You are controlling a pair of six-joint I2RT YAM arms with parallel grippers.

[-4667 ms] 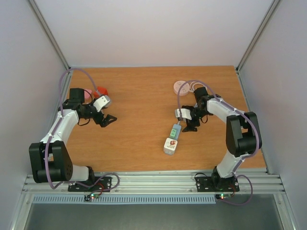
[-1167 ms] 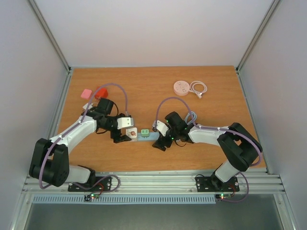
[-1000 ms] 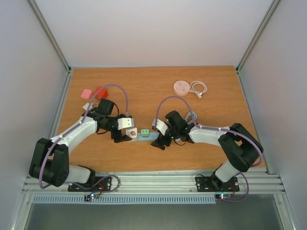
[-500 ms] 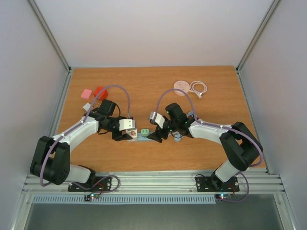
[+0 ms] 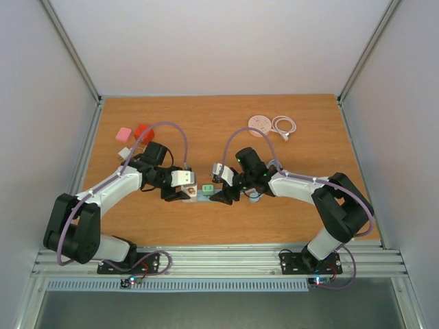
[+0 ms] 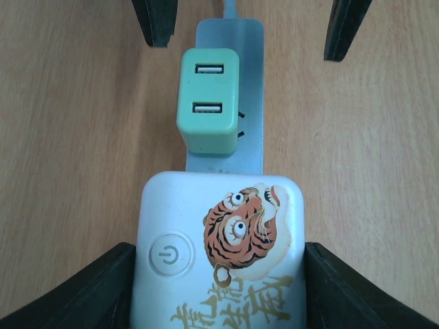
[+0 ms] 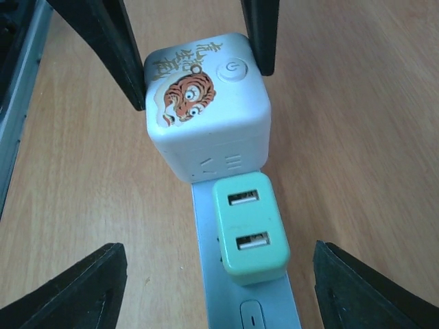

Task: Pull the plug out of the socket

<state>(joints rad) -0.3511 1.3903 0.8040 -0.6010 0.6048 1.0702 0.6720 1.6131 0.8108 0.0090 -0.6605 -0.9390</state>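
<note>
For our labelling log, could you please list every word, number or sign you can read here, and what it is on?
Power symbol: round button on the white cube.
Gold characters under its tiger picture: cut off, unreadable.
Green plug: no text.

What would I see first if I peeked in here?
A white cube with a tiger face, squeezed by the left gripper on the wooden table. Beside it a mint-green plug sits in a blue strip, with the right gripper open around it.
</note>
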